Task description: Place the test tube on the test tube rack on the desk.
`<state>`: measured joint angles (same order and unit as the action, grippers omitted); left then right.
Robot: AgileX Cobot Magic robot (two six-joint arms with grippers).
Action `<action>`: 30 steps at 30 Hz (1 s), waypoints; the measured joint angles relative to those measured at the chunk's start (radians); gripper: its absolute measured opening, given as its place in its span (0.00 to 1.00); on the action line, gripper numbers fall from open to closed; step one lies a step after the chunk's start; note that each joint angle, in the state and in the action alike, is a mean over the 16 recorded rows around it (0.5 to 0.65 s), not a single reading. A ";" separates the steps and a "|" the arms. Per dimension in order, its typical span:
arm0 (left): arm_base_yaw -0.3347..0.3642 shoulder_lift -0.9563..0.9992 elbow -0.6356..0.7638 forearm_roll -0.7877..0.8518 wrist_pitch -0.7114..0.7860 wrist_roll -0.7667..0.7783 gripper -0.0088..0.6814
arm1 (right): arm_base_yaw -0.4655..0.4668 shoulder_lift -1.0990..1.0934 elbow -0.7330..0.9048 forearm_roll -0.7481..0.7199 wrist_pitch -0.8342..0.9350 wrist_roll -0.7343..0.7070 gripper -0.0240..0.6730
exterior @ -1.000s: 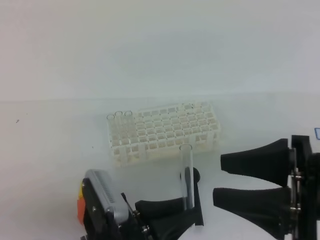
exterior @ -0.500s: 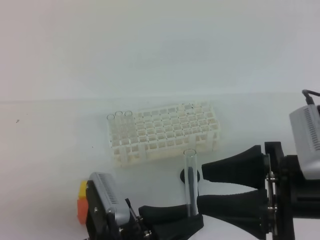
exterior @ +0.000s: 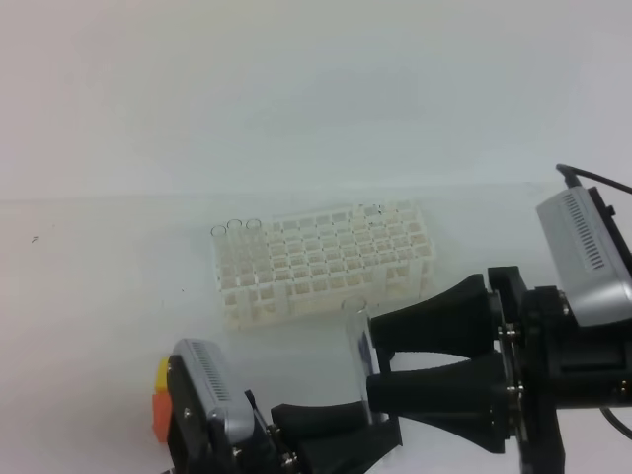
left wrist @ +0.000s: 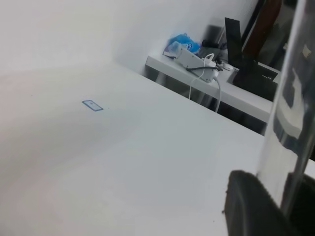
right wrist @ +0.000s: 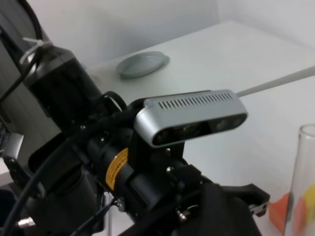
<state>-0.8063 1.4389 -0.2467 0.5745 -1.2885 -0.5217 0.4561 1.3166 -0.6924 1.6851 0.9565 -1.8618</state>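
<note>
Two grippers are crowded at the near edge of the plain white counter (exterior: 99, 296) here, and it looks like a handover is in hand. The left gripper (exterior: 370, 425) is clamped on the lower end of the slim clear glass test tube (exterior: 357, 355), holding it up off the counter. The right gripper (exterior: 380, 360) comes in from the right with its black jaws spread wide, one above the other, the tips right beside the tube's middle. I can't tell if they're touching the glass yet.

The tube stands nearly upright, long axis roughly vertical with a slight lean to the left at the top. Open mouth points up, round end is down in the left gripper. It sits just near of the white plastic lattice test tube rack (exterior: 321, 262), which is a bit farther back on the counter and already has a few clear tubes in its far left corner.

My guess for the next move: the right gripper needs to close on the middle of the tube without knocking it, then the left lets go. After that it's a lift and carry over a free hole in the rack, keeping the tube vertical, round end down.
</note>
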 joint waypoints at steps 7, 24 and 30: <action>0.000 0.000 0.000 0.014 0.007 0.000 0.08 | 0.001 0.034 -0.014 0.002 0.032 -0.007 0.62; 0.000 0.000 0.000 0.043 0.022 0.014 0.18 | 0.009 0.047 -0.016 0.002 -0.028 -0.023 0.60; 0.000 0.000 0.000 0.051 0.045 0.014 0.18 | 0.009 0.053 -0.016 0.002 -0.030 -0.024 0.59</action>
<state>-0.8063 1.4389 -0.2467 0.6257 -1.2436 -0.5074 0.4654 1.3696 -0.7084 1.6866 0.9260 -1.8853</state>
